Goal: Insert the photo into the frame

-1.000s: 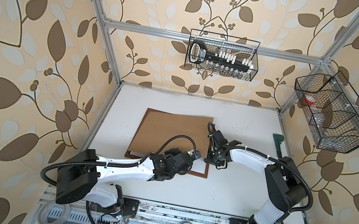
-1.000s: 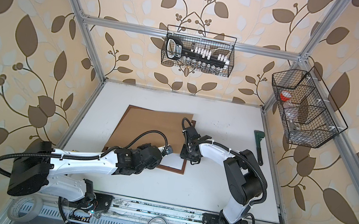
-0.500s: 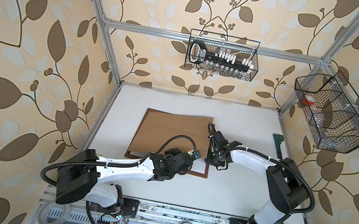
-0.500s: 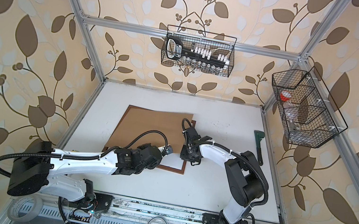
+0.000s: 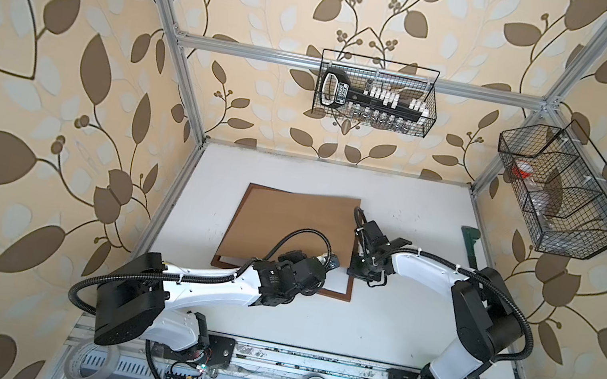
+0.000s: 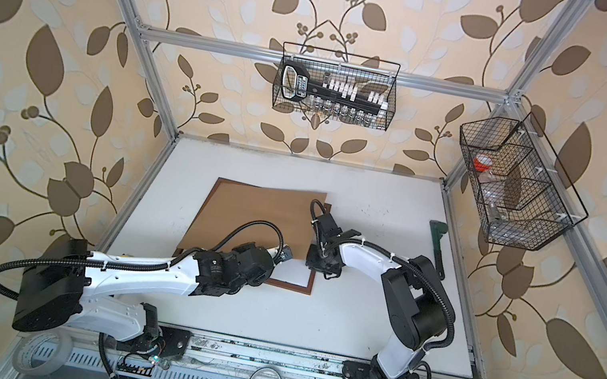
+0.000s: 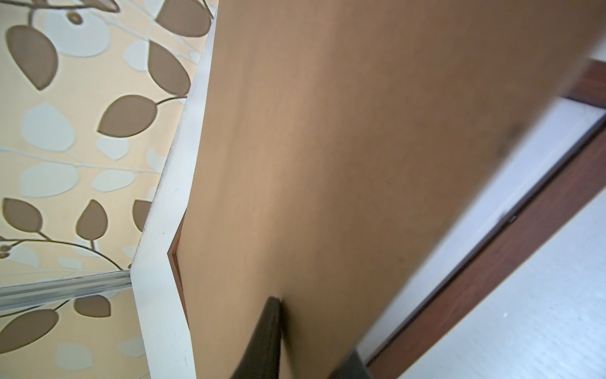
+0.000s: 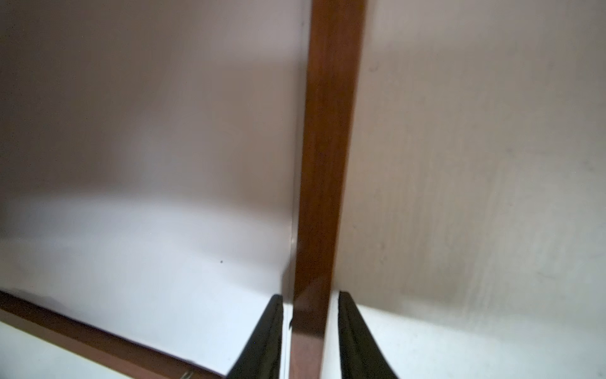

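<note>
We're pinching the tilted backing board (image 5: 287,221) with left gripper (image 5: 334,264). Right gripper (image 8: 310,297) is straddling the frame (image 8: 328,131) rail, jaws spread, so a slipping board could shove it.

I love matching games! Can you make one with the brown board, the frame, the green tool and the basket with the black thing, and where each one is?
Things: 1 brown board; 2 frame; 3 green tool; 4 basket with the black thing.
Places: A hanging at the back; B tilted, pinched by the left fingers; C near the table's right edge; D lying flat, one side between the right fingers.
Pairs: 1-B, 2-D, 3-C, 4-A.
</note>
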Tool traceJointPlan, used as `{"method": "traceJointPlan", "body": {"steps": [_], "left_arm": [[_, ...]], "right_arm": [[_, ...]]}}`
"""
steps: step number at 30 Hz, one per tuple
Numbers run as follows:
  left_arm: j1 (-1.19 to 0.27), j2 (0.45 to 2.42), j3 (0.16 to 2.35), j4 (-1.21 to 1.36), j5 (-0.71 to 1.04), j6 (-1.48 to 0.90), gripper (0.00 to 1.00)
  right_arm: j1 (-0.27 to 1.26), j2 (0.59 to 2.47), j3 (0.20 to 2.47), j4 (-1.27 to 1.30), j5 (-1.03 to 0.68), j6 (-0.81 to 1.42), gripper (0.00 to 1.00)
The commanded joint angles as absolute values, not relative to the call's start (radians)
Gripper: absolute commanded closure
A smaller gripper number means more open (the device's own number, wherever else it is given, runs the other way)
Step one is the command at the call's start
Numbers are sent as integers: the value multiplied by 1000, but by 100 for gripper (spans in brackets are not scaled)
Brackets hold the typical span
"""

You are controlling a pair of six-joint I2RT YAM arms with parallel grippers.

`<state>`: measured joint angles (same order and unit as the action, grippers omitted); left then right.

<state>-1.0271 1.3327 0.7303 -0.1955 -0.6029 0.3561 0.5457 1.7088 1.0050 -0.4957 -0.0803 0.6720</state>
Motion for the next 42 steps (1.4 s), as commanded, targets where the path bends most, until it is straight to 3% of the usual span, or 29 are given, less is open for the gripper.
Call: {"method": "traceJointPlan", "body": {"steps": [1, 13, 42], "left_arm": [[-1008, 1325, 710, -218, -471, 219, 100], [-1008, 1317, 710, -215, -472, 217, 100], [-1008, 1319, 710, -209, -470, 214, 100]], "right_arm": [[484, 1623, 1024, -471, -139, 664, 60], [417, 1826, 1304, -466, 3, 609, 38], [433, 2007, 1306, -271, 77, 579, 42]]}}
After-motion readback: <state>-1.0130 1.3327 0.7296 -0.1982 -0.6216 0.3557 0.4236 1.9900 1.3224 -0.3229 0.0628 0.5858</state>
